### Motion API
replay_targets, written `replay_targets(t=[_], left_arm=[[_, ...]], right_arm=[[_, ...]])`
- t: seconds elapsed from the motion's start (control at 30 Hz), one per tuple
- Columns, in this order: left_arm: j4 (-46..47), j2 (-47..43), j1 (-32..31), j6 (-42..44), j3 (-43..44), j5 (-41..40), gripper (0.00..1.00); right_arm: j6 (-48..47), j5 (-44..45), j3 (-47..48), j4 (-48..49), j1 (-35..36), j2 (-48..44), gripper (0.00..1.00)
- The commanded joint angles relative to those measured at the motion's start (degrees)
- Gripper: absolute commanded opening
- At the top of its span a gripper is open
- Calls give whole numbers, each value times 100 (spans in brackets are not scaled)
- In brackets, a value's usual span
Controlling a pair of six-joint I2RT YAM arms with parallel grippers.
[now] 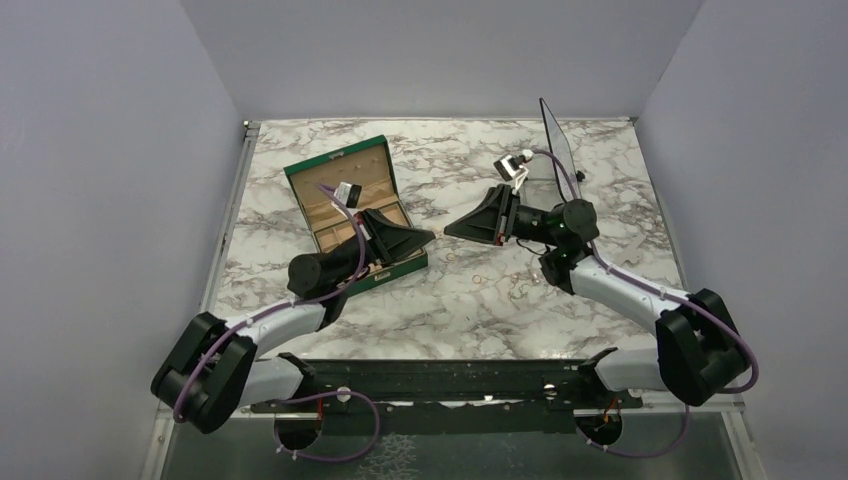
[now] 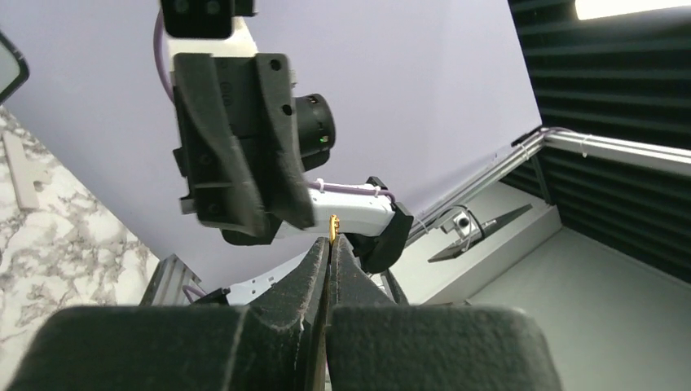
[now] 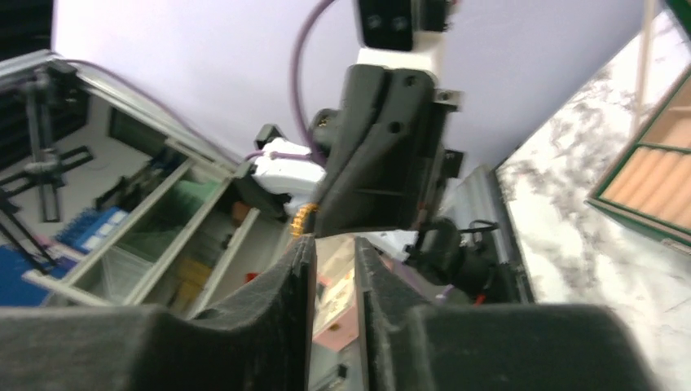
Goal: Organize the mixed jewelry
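My left gripper (image 1: 426, 234) hangs above the marble table, just right of the open green box (image 1: 350, 210). In the left wrist view it (image 2: 330, 241) is shut on a tiny gold-coloured piece (image 2: 332, 226) that sticks out past its tips. My right gripper (image 1: 449, 230) faces it tip to tip. In the right wrist view it (image 3: 334, 246) has a narrow gap between its jaws and nothing between them. The gold piece (image 3: 303, 220) sits just off its left fingertip (image 3: 305, 248). More jewelry and the chain lie on the table.
A dark upright panel (image 1: 560, 150) stands at the back right of the table (image 1: 480, 300). The green box also shows at the right edge of the right wrist view (image 3: 652, 175). Grey walls close in the table at the left, back and right.
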Motion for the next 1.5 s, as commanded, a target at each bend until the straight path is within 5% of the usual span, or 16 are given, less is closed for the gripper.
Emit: replay_targets(t=[0.0,0.1,0.23,0.43,1.47], left_arm=[[-881,-762,-42,913,-11,-263,0],[-1772,-1106,-40,1250,42,-435,0],[-2264,-1262,-36,1463,100,-613,0],[-2364,-1118,-36,1444,128,-650,0],[-2360,-1063,-36,1475,69,-571,0]], right_arm=[[-1076,521,-96,-1291,12,-522,35],[-1380,761,-49,-1813,13,-740,45],[-1295,720,-117,-1326,34,-736,55],[-1589,848,39,-1492,223,-708,58],[-1782,1069,275,-1793,338,-331,6]])
